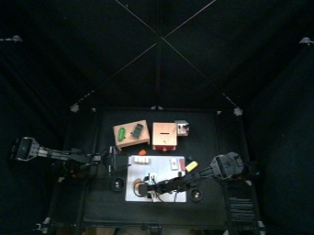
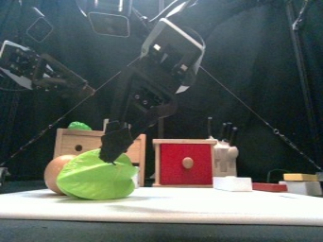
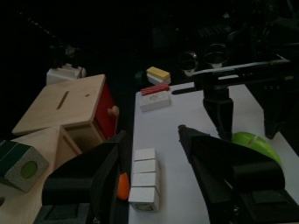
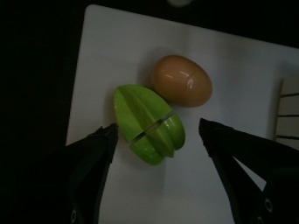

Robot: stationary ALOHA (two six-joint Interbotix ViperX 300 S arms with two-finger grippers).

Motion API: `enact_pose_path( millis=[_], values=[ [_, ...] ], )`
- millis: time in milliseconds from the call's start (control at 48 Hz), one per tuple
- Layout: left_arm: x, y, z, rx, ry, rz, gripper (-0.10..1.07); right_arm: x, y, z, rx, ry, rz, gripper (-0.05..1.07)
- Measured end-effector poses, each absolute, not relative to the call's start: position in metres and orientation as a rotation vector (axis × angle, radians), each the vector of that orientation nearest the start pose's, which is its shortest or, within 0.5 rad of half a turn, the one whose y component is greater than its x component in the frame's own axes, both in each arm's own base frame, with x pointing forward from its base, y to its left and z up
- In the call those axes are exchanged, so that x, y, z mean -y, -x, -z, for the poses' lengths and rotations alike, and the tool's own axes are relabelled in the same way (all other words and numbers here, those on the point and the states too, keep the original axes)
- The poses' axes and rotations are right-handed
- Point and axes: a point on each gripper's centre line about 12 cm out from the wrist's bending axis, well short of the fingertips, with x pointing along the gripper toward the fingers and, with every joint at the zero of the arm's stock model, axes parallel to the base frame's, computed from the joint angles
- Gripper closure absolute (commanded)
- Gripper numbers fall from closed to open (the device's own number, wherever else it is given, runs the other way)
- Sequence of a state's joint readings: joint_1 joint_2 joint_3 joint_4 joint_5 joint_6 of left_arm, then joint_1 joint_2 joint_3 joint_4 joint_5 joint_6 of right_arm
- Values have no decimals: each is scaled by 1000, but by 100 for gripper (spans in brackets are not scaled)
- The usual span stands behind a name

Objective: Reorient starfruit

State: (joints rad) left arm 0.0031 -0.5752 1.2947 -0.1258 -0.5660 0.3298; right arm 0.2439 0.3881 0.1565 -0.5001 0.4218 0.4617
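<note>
The starfruit (image 4: 149,125) is a light green ridged toy fruit lying on a white board (image 4: 107,52), touching a brown egg (image 4: 179,79). My right gripper (image 4: 160,133) is open, one jaw on each side of the starfruit without closing on it. The front view shows the starfruit (image 2: 97,177) at the near left with the right gripper (image 2: 120,151) coming down onto it from above. My left gripper (image 3: 152,157) is open and holds nothing. It hovers left of the board, facing the right arm (image 3: 228,83) and the starfruit (image 3: 257,144).
A wooden box (image 1: 130,134) and a red box (image 1: 168,134) stand behind the board (image 1: 166,163). A row of white blocks (image 3: 142,175) lies on the board near the left gripper. A small yellow piece (image 1: 190,166) sits at the board's right edge.
</note>
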Motion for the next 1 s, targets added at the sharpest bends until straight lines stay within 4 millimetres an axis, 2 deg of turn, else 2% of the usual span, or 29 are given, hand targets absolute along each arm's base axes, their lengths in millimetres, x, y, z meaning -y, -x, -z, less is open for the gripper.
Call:
enact_pose_path(
  millis=[500,1000],
  values=[
    [-9,-229,-195,-164,-230,-52,11,-98,-490,-113,-925,181,-47,1],
    [-9,-228,-194,-169,-227,-54,11,-95,-493,-112,-933,176,-36,3]
  ],
)
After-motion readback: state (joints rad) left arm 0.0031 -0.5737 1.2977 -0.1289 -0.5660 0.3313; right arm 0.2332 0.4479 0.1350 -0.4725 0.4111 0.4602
